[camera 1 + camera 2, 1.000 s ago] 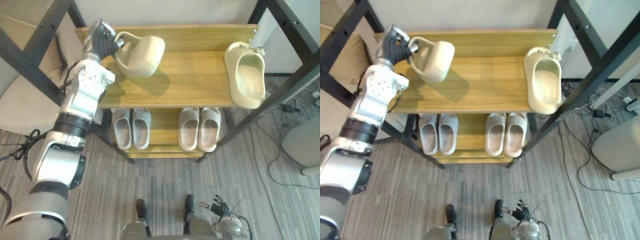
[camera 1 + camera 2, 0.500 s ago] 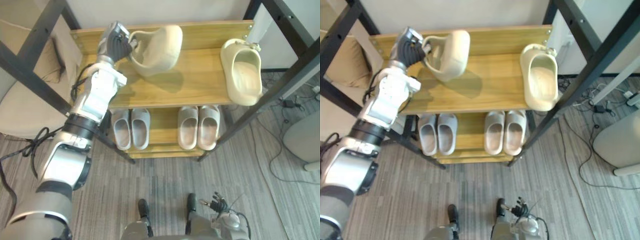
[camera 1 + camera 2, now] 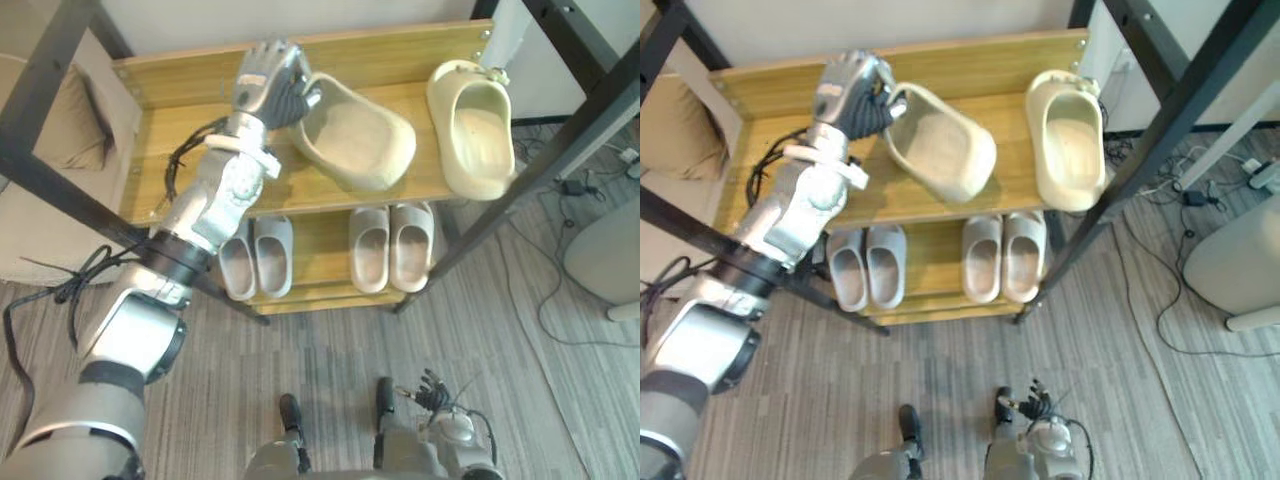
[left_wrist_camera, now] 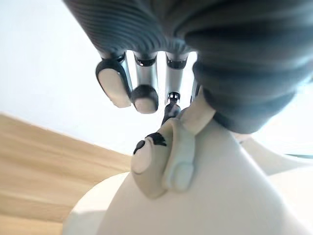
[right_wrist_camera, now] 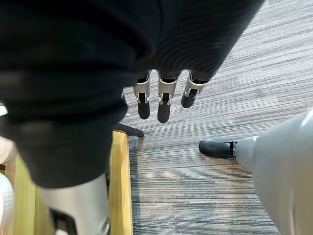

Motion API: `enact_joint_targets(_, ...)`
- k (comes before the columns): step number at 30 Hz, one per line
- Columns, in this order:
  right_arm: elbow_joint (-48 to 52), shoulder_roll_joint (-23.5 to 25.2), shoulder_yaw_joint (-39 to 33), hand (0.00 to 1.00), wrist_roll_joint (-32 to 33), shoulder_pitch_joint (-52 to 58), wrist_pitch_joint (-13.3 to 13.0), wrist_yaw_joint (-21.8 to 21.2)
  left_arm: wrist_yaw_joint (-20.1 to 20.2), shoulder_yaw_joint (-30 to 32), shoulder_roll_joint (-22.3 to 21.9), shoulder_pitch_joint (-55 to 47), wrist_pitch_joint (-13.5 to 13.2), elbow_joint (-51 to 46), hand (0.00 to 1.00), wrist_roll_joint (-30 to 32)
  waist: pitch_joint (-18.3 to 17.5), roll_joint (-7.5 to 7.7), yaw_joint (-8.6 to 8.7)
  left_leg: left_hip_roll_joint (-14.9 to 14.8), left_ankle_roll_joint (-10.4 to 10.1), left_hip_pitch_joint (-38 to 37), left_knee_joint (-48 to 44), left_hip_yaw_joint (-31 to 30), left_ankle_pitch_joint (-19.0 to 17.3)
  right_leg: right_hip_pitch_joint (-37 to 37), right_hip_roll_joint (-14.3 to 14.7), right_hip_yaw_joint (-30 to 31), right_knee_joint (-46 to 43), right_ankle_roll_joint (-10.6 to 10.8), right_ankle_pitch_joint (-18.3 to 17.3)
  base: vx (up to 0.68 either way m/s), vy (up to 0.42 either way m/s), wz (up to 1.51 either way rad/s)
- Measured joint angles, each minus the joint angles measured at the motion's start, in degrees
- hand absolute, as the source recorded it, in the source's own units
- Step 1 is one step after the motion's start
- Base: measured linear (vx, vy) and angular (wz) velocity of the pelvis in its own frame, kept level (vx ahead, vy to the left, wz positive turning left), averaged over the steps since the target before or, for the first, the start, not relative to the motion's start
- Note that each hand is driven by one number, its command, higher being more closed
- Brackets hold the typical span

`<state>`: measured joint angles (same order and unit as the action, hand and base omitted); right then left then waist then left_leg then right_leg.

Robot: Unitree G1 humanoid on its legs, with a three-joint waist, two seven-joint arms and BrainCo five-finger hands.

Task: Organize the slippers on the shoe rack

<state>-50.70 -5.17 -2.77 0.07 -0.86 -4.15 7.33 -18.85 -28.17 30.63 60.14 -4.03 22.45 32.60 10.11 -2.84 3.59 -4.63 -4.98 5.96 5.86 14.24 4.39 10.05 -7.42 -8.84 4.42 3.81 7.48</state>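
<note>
My left hand is at the back of the rack's top shelf, shut on the heel rim of a beige slipper. The slipper lies near the shelf's middle, opening up, toe pointing towards the front right. In the left wrist view my thumb presses on the slipper's rim, with the fingers past it. A second beige slipper lies at the shelf's right end, a short gap from the held one. My right hand hangs open low at my side above the carpet.
On the lower shelf stand two pairs of grey slippers, one on the left and one on the right. Black frame posts flank the rack. A beige cushion lies at the left, a grey rounded object and floor cables at the right.
My left hand has carried the beige slipper rightwards along the top shelf and turned it from tilted up to lying opening up. The camera has shifted too.
</note>
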Motion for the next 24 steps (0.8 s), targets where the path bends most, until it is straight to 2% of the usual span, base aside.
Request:
enact_joint_targets(4,-0.31,-0.68,1.59,0.00,-0.01,-0.58,-0.11,0.05,-0.63,-2.33,0.20,0.00,-0.63,-1.47,1.00,3.99,-0.01,-0.34,0.39,0.05,0.00,0.12,0.01,0.22,-0.01,0.35,-0.04,0.35,0.00,0.02,0.07,-0.01,-0.001,-0.04)
enact_joint_targets(8,-0.32,-1.82,3.22,0.00,-0.01,-1.29,-0.76,0.07,-1.30,-2.75,0.49,0.01,-0.65,-2.33,1.00,5.20,-0.10,-0.83,0.74,0.19,0.01,0.88,0.02,0.53,0.00,1.36,-0.15,0.77,-0.01,0.12,0.19,0.00,-0.001,-0.05)
enact_joint_targets(19,-2.09,-1.83,3.60,0.00,-0.02,-2.41,-1.23,0.48,-2.38,-7.53,2.41,1.74,-0.52,-3.64,1.00,9.62,-0.12,-0.94,2.21,0.55,0.02,1.38,0.03,0.85,0.00,2.22,-0.42,1.45,-0.01,0.24,0.61,0.01,0.000,-0.02)
enact_joint_targets(20,-2.09,-1.83,3.60,0.00,-0.02,-2.43,-1.24,0.50,-2.37,-8.05,2.44,2.27,-0.53,-3.62,0.00,10.17,-0.12,-0.94,2.29,0.60,0.02,1.54,0.03,0.86,0.00,2.39,-0.46,1.50,-0.01,0.29,0.64,0.00,0.000,0.00)
enact_joint_targets(24,-2.08,-1.86,3.59,0.00,-0.01,-2.61,-1.43,0.60,-2.43,-9.91,2.51,4.03,-0.54,-2.95,0.00,10.77,-0.13,-0.95,2.66,0.84,0.04,1.95,0.03,1.17,0.01,3.09,-0.63,2.07,0.00,0.39,1.01,0.01,0.003,-0.06)
